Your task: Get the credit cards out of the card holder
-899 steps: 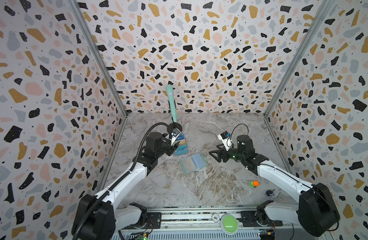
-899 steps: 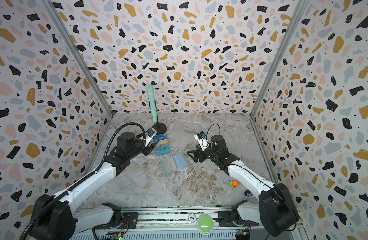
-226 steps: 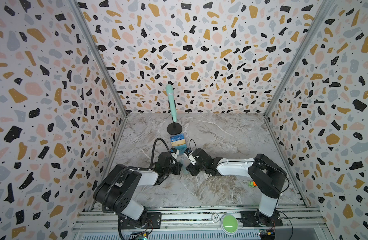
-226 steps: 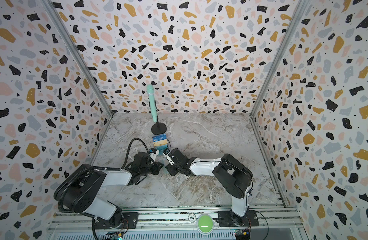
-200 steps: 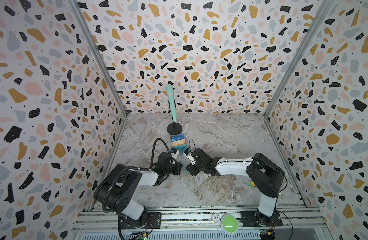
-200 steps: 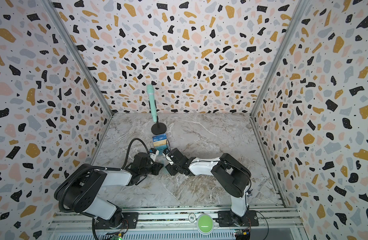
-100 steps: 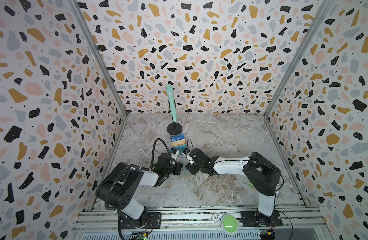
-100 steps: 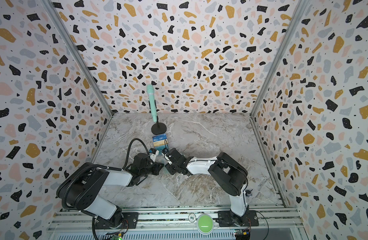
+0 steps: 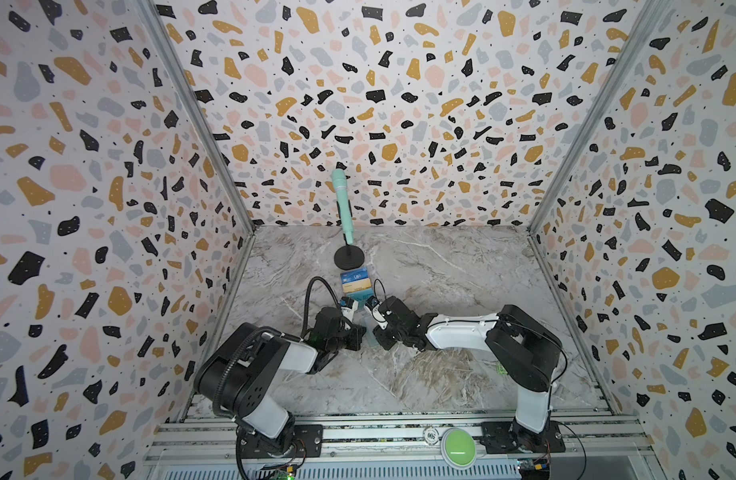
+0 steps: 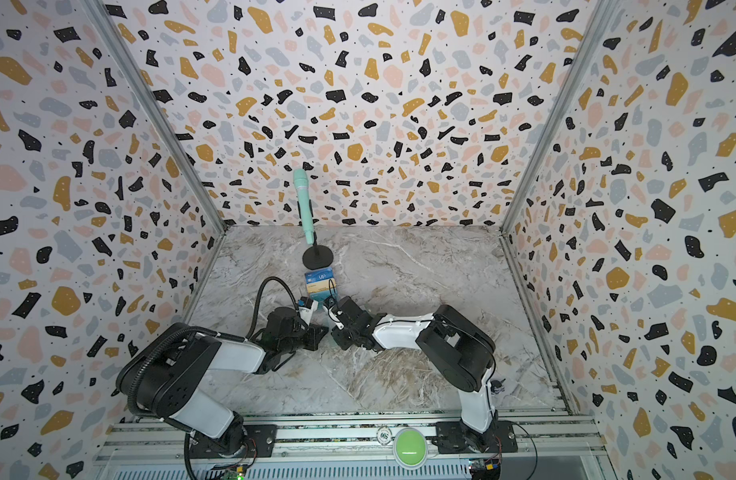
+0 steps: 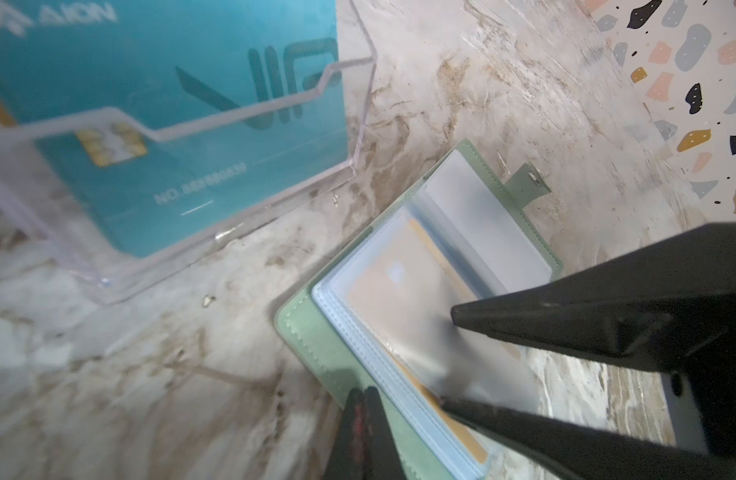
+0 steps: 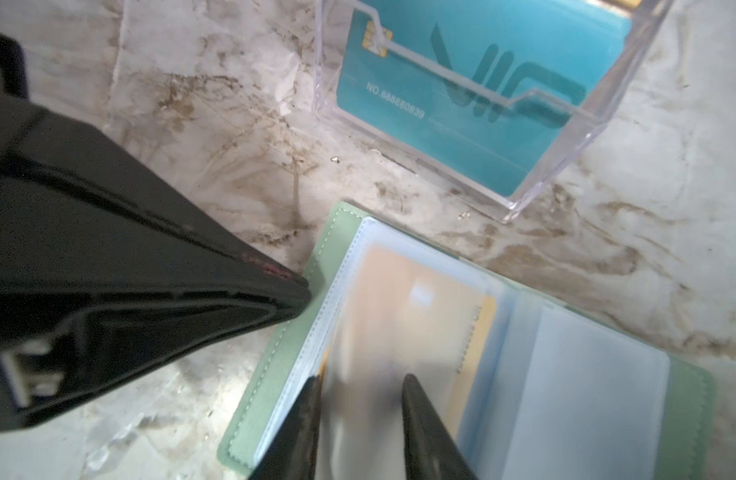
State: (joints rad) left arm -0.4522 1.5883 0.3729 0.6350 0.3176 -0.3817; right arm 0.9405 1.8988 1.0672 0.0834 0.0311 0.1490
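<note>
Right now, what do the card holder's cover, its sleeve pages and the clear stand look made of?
Card holder cover: matte mint-green faux leather, probably; stitched edge.
Sleeve pages: soft frosted pale-blue plastic film; a yellow card shows hazily through.
Clear stand: rigid glossy acrylic, likely; sharp see-through edges.

Marble tabletop: open card holder, clear card stand, black mic-stand base.

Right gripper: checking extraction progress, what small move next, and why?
Probably close on the golden-yellow card: the right gripper stands part open over it, and the shut left gripper pins the cover of the card holder.
</note>
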